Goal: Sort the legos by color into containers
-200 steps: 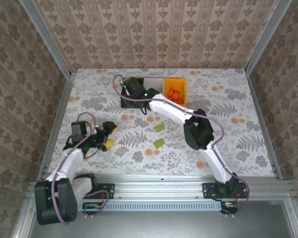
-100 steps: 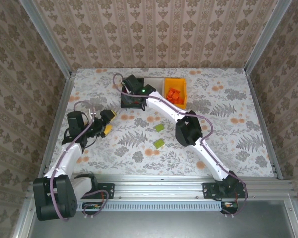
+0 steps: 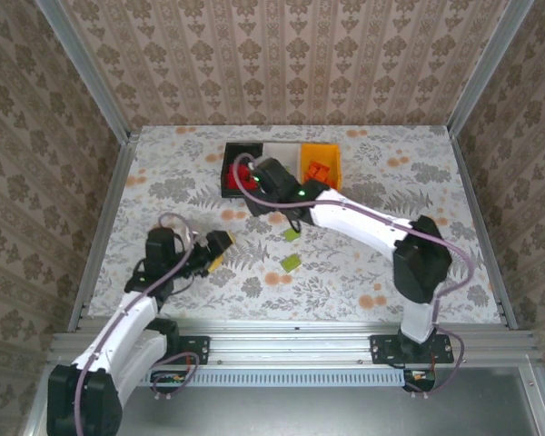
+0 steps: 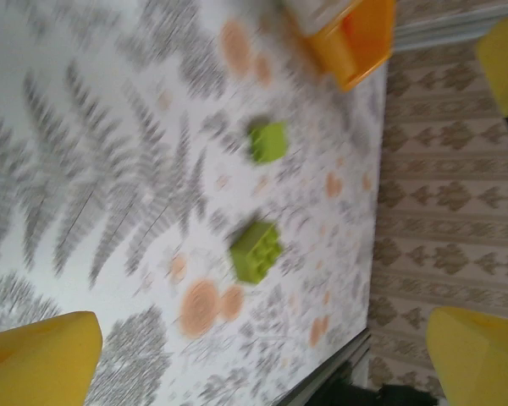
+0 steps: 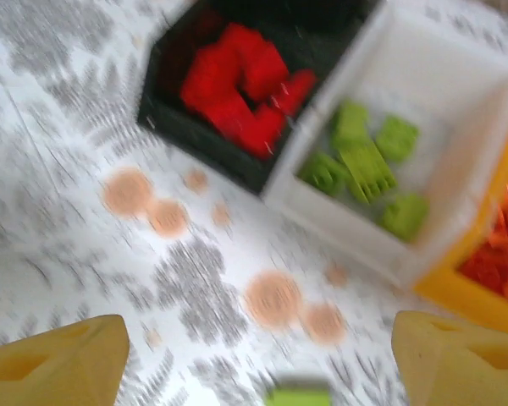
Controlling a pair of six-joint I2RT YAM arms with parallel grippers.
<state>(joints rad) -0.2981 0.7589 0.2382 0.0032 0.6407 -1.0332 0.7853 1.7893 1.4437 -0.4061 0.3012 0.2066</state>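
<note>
A: Right wrist view, condition?
B: Motion-blurred. Orange-yellow bin [image 5: 466,298] cut off at right edge; one lime brick [image 5: 298,396] cut off at bottom edge.
A: Top view?
B: Right arm [image 3: 345,213] covers most of white bin [image 3: 283,151].

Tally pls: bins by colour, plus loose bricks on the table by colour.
Black bin: 1
White bin: 1
Orange-yellow bin: 1
Loose lime green bricks: 2
Total: 5
</note>
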